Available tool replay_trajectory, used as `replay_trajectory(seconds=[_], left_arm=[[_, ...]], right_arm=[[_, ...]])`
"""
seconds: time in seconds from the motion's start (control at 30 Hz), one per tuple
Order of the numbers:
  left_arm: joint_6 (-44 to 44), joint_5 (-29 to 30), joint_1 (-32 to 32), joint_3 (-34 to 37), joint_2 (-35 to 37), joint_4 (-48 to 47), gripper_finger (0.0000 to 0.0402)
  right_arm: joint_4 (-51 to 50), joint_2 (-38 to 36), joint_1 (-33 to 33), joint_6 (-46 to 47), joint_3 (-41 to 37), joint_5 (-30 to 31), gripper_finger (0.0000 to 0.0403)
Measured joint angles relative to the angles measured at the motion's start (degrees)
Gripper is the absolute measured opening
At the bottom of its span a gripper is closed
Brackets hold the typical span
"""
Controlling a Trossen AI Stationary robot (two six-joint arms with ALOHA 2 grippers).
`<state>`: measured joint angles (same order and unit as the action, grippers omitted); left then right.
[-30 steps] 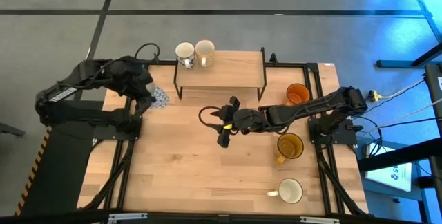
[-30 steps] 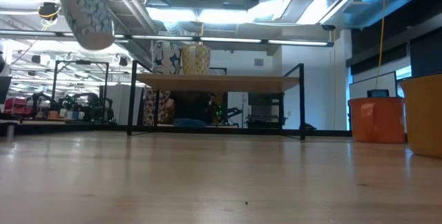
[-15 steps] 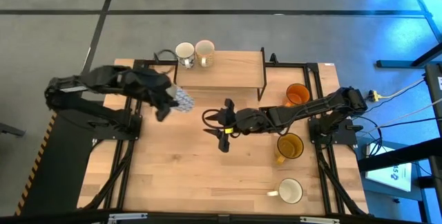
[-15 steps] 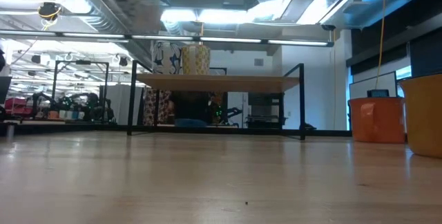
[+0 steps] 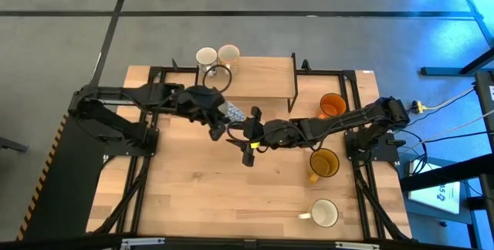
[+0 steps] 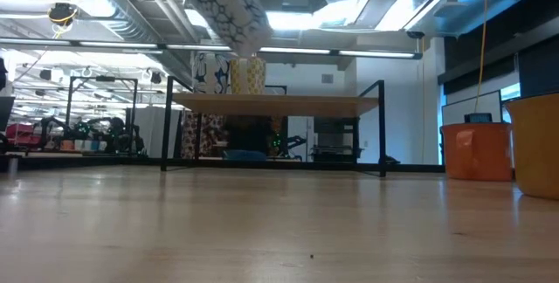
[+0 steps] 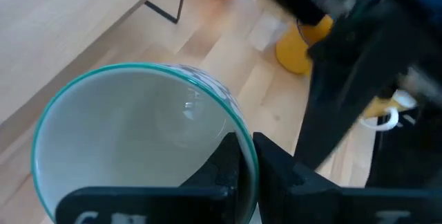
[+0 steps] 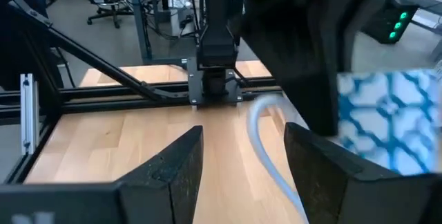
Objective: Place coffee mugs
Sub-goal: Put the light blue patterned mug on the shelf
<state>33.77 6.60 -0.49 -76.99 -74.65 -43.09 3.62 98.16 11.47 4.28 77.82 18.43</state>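
My left gripper (image 5: 219, 119) is shut on a white mug with a blue pattern (image 5: 235, 113), held high over the table's middle, in front of the shelf (image 5: 255, 80). In the low view the mug (image 6: 231, 7) hangs tilted near the top. My right gripper (image 5: 245, 136) stands open just right of it, with the mug's handle between its fingers (image 8: 173, 169), not yet gripped. Two pale mugs (image 5: 206, 55) (image 5: 228, 54) stand on the shelf's left end. An orange mug (image 5: 333, 105), an amber mug (image 5: 324, 162) and a white mug (image 5: 325, 213) stand on the table's right side. My left gripper holds the patterned mug by its rim (image 7: 246, 156), with one finger (image 7: 226, 169) inside the mug and the other outside its wall. The fingers come slanting down from the table's left. The mug is lifted clear of the table and tilted.
The wooden shelf on black legs (image 6: 271, 102) spans the table's far middle. My right arm (image 5: 347, 120) reaches in from the right edge, close to the held mug. Bare tabletop (image 5: 208, 196) lies toward the near edge and near left.
My left gripper has carried the patterned mug from the table's far left corner toward the right, along the front of the shelf, up to my right gripper. The mug stays lifted clear. My right gripper has kept its place, open, and rolled a little.
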Motion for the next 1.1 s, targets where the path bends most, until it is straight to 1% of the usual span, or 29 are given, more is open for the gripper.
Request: replay_trajectory(seconds=[0.17, 0.2, 0.47, 0.6, 0.67, 0.73, 0.83, 0.93, 0.97, 1.1], left_arm=[[0.3, 0.0, 0.0, 0.0, -0.5, 0.9, 0.0016], [0.3, 0.0, -0.2, 0.0, -0.5, 0.9, 0.0016], [0.2, 0.8, -0.5, 0.1, -0.6, 1.0, 0.0016], [0.0, 0.6, -0.5, 0.2, -0.7, 0.1, 0.0016], [0.0, 0.5, -0.6, 0.2, -0.6, -0.7, 0.0016], [-0.1, 0.5, -0.6, 0.2, -0.6, -0.5, 0.0016], [-0.4, 0.6, -0.6, 0.2, -0.5, -0.6, 0.0016], [-1.1, -0.2, -0.5, 0.2, -0.6, -0.5, 0.0016], [-1.1, -0.6, -0.6, 0.2, -0.6, -0.4, 0.0016], [-1.6, -1.3, -0.6, 0.2, -0.6, -0.3, 0.0029]], right_arm=[[-1.9, 1.7, -1.3, 1.2, -0.2, 0.0, 0.0188], [-0.7, 2.3, -1.5, 1.3, -0.1, -0.2, 0.0188], [0.8, 4.5, -3.7, 1.3, -0.1, -4.7, 0.0188], [2.4, 6.0, -3.7, 1.2, 0.0, -5.3, 0.0183], [3.3, 6.4, -3.7, 1.1, 0.0, -5.6, 0.0168], [3.8, 6.4, -3.8, 0.8, 0.0, -5.6, 0.0143], [4.2, 6.7, -4.2, -0.5, 0.0, -5.7, 0.009], [4.5, 6.7, -4.5, -3.5, 0.0, -7.7, 0.0032], [4.6, 6.7, -4.3, -4.8, 0.1, -8.4, 0.002], [5.3, 6.7, -4.3, -5.8, 0.1, -9.0, 0.0016]])
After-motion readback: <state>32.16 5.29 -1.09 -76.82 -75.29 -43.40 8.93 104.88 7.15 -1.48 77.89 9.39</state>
